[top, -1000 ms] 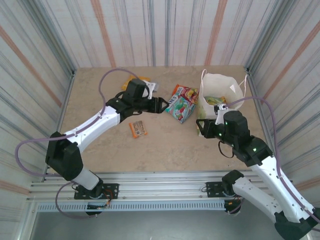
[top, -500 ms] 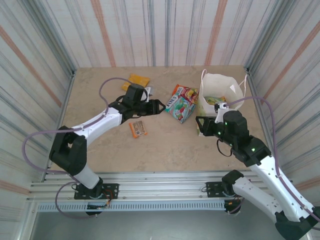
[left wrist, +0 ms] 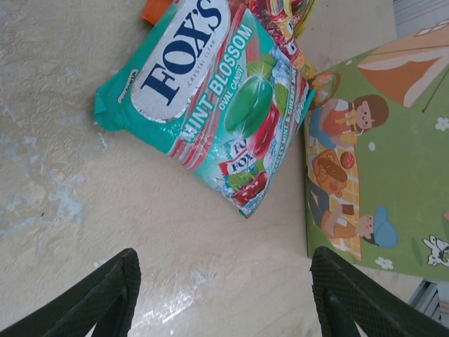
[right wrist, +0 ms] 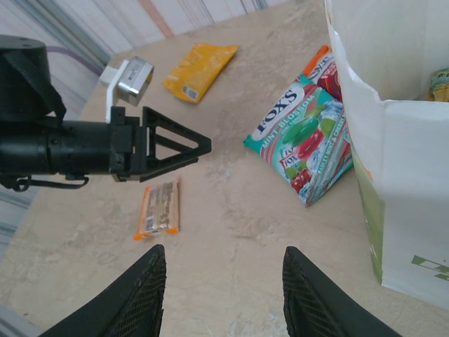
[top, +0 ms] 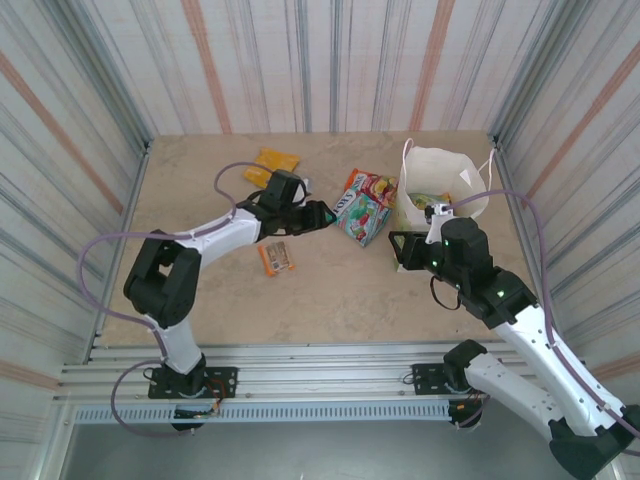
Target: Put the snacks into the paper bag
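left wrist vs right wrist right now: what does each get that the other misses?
Left wrist adds: the picnic cartoon printed on the side of the paper bag, and the Fox's candy bag close enough to read its label.
Right wrist adds: the yellow packet, the small orange bar, the paper bag's open top, and the right gripper, open with nothing between its fingers.
Both: the Fox's candy bag lying flat beside the paper bag, and the left gripper, open and empty, aimed at it.
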`<state>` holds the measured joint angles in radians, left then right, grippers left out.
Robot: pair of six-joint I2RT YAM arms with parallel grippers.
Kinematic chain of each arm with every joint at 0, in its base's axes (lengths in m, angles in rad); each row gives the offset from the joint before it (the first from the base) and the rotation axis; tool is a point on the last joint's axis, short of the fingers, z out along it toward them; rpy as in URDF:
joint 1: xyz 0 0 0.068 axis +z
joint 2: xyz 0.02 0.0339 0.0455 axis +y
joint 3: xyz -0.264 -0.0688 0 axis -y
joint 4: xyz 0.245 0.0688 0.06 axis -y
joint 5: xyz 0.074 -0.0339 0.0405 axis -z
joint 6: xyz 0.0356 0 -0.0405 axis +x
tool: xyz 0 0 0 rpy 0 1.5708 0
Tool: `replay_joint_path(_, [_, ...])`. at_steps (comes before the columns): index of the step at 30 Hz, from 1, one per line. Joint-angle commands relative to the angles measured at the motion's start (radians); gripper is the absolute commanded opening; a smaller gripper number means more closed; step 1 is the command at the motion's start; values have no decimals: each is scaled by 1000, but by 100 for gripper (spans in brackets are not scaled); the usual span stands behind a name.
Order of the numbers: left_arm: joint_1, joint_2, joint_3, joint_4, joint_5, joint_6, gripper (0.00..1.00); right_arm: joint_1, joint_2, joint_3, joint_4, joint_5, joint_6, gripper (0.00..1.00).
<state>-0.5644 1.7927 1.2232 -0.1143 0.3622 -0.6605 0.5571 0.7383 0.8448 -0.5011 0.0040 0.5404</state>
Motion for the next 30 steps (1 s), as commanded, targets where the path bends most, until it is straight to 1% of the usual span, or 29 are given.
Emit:
replay_joint_path(1, [6,31,48,3,21,-17,68,9,-7,18,2,22,-22,46])
replay_joint_path(30, [6,251,226,-38,45,-36,68,3,-2,43,-20,18,-93,48])
